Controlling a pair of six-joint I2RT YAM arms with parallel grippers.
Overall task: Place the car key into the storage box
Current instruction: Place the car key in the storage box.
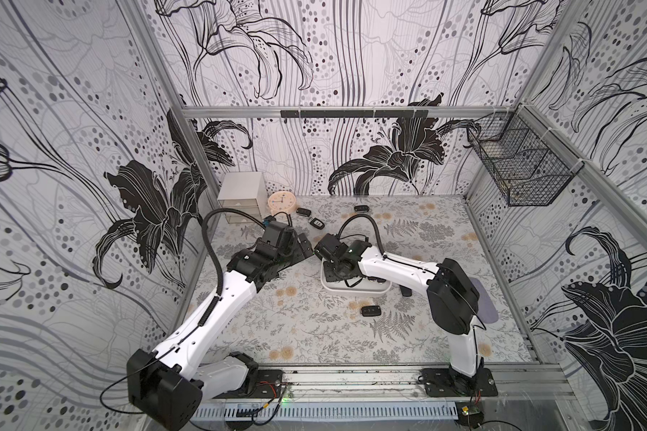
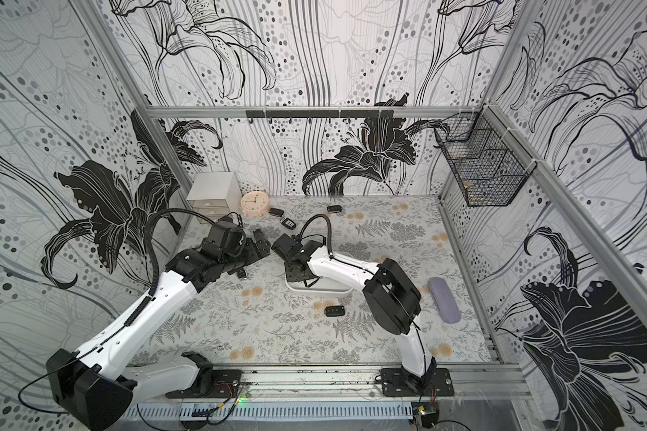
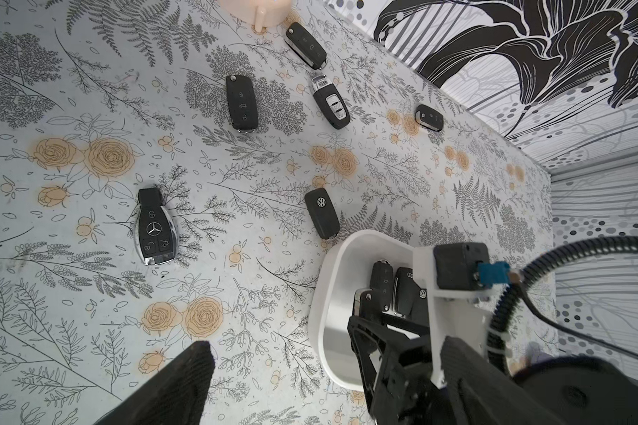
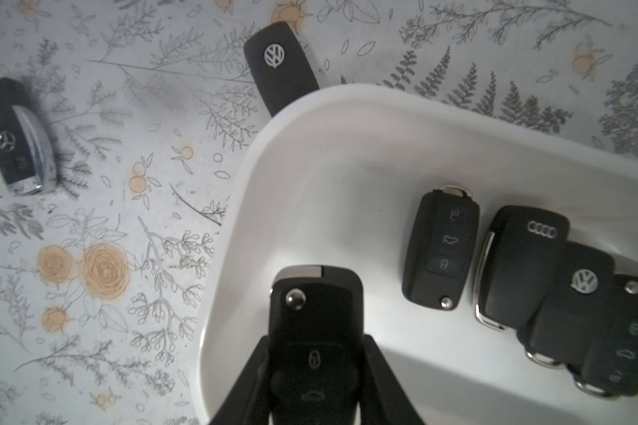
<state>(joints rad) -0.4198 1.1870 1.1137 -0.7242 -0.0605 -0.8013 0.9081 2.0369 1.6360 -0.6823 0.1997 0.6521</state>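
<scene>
Two badges, Audi (image 4: 542,230) and VW (image 4: 583,282), are showing in the storage box (image 4: 310,110); right claw (image 4: 315,353) is gripping a car key (image 4: 315,305), left claw (image 3: 326,347) gaping.

left arm (image 1: 217,313) and right arm (image 1: 400,266) were glossy white shells with chunky black joints, each with a ribbed black cable (image 1: 212,242) off the wrist. left gripper (image 3: 326,347) had black textured fingers (image 3: 185,382). black base plates (image 1: 434,384) with screws.

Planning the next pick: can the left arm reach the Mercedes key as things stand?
Probably yes: the left gripper is open and empty, and the Mercedes key lies alone on the table before it, apart from the storage box where the right gripper holds another key.
</scene>
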